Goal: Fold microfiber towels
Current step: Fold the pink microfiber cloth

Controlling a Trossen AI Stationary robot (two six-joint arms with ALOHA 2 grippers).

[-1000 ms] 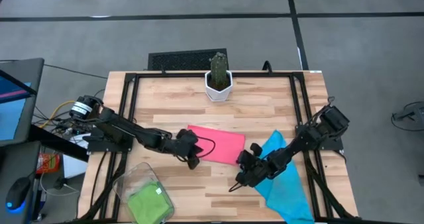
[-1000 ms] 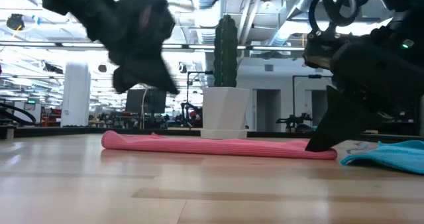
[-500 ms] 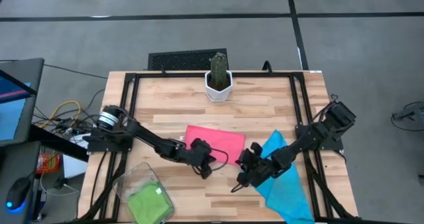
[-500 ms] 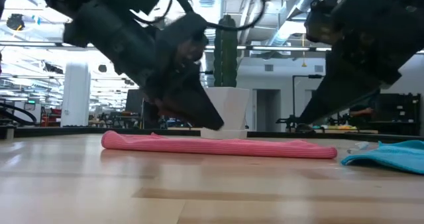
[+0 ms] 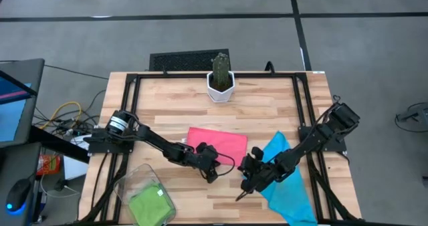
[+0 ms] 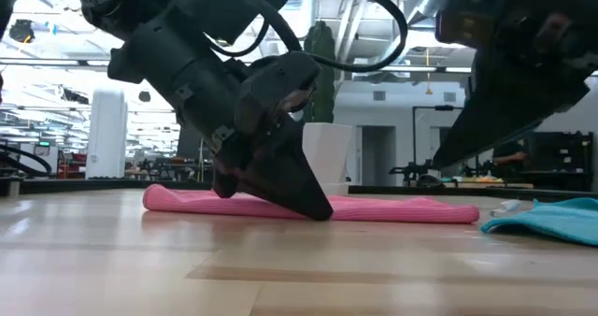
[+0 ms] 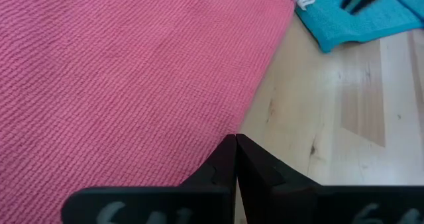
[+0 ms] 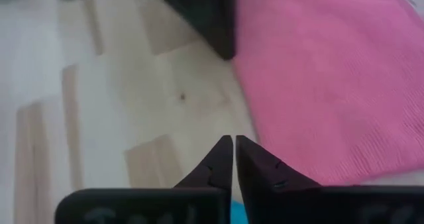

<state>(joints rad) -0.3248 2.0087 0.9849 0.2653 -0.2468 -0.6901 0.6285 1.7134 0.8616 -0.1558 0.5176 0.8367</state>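
The left hand (image 5: 212,177) is clenched, its tips at the near edge of the pink towel (image 5: 217,145). The right hand (image 5: 242,193), also clenched, hovers beside it over bare wood. A potted cactus (image 5: 220,77) stands beyond; the green towel (image 5: 148,204) lies in a clear bin (image 5: 127,179).

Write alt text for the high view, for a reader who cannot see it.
Seen from above, a folded pink towel lies mid-table with the left gripper, shut, at its near edge. The right gripper, nearly shut, points at bare wood beside a rumpled blue towel. A clear bin holding a green towel sits at the near left corner, a potted cactus at the far edge.
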